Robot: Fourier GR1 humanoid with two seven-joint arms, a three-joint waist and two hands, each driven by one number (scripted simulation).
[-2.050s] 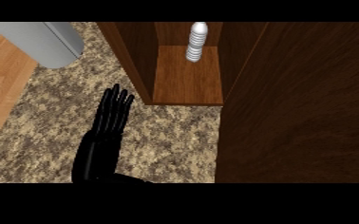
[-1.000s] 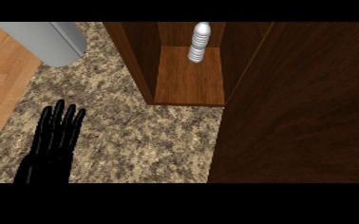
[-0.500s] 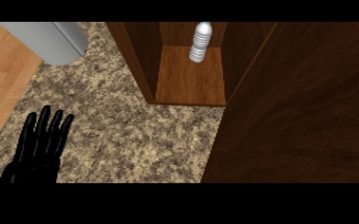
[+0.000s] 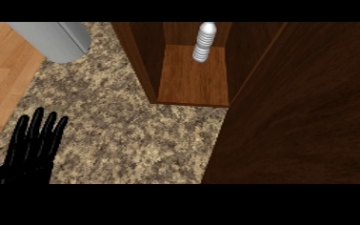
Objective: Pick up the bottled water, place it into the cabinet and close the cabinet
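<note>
The bottled water (image 4: pixel 204 42), a ribbed white bottle, stands upright at the back of the brown wooden cabinet (image 4: pixel 192 81), on its floor. The cabinet's door (image 4: pixel 292 119) fills the right side of the view and leaves the opening clear. My left hand (image 4: pixel 32 148) rests open at the lower left over the speckled counter, fingers straight and pointing up, far from the cabinet and the bottle. My right hand does not show.
A grey metal container (image 4: pixel 56 38) stands at the upper left on the granite counter (image 4: pixel 126 124). A light wooden surface (image 4: pixel 14 71) runs along the left edge.
My left hand has drawn back from the counter's middle to the lower left corner. The view has shifted a little leftward, and the door still leaves the opening clear. The bottle has stayed put.
</note>
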